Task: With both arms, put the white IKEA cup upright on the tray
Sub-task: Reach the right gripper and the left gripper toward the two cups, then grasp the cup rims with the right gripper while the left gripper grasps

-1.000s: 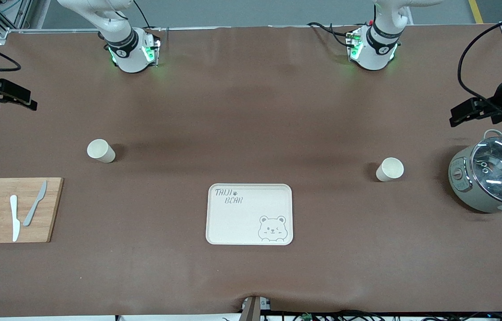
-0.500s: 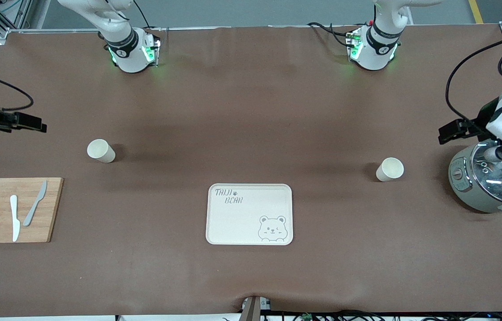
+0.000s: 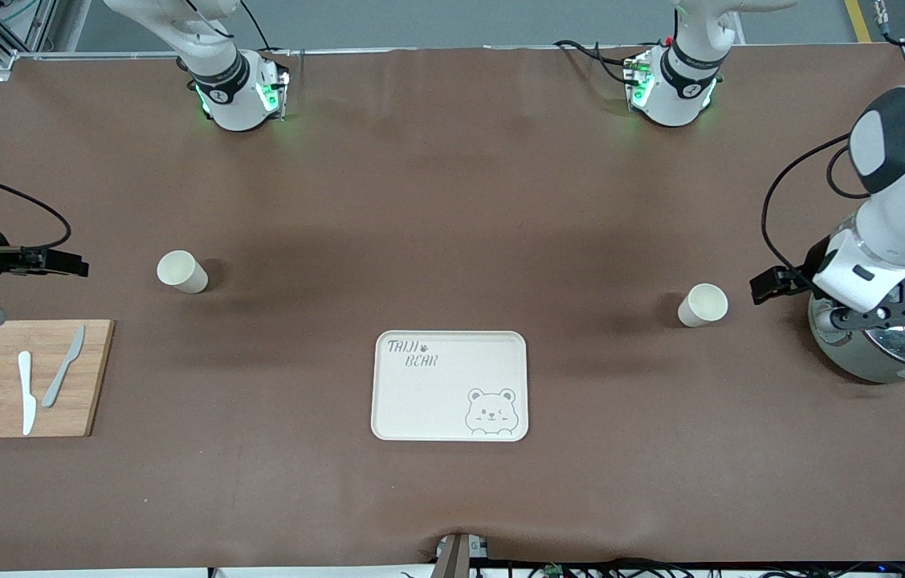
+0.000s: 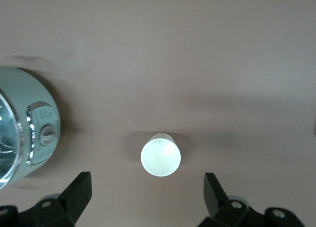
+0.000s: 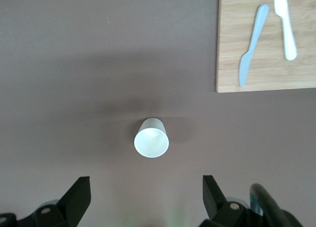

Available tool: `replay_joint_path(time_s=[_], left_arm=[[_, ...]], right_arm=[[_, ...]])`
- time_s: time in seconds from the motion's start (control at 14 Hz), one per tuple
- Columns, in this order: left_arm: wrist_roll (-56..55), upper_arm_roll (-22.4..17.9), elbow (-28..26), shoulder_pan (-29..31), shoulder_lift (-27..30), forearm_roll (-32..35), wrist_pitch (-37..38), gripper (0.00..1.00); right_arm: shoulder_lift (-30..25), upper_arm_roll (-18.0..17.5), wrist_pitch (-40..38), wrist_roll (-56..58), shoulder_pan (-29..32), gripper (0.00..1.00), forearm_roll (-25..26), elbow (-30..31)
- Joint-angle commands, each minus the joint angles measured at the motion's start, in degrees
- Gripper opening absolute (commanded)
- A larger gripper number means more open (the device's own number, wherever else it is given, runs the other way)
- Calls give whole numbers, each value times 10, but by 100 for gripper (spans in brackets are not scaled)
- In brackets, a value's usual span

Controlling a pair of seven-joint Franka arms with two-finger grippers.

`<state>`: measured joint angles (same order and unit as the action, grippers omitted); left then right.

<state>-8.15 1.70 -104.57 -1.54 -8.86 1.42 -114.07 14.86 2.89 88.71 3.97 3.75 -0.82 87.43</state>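
Note:
Two white cups stand upright on the brown table. One cup [image 3: 181,271] is toward the right arm's end, the other cup [image 3: 703,305] toward the left arm's end. The cream bear tray [image 3: 436,397] lies between them, nearer the front camera, with nothing on it. My left gripper [image 3: 769,285] hangs open in the air beside its cup; its wrist view shows the cup [image 4: 160,155] just ahead of the gripper [image 4: 147,197]. My right gripper [image 3: 59,263] is open in the air beside the other cup [image 5: 151,138], which lies ahead of the gripper [image 5: 145,195].
A bamboo cutting board [image 3: 91,377] with two knives and lemon slices lies at the right arm's end, also in the right wrist view [image 5: 232,64]. A grey-green pot [image 3: 862,361] with a glass lid stands at the left arm's end, under the left arm.
Both grippers have come down and moved inward from the table's ends toward their cups. The cups and the tray have not moved.

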Motion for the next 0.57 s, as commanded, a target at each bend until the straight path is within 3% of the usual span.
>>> replay_joint_path(time_s=[0.0, 0.14, 0.5], left_arm=[[-9, 1, -62, 0, 9, 3, -63, 100], [-9, 1, -92, -1, 9, 3, -100, 100], [-7, 1, -135, 0, -5, 3, -177, 100]], right_arm=[[0, -2, 37, 2, 16, 100, -11, 55], [-9, -2, 108, 2, 18, 100, -14, 136], [-16, -2, 173, 3, 33, 100, -15, 238]])
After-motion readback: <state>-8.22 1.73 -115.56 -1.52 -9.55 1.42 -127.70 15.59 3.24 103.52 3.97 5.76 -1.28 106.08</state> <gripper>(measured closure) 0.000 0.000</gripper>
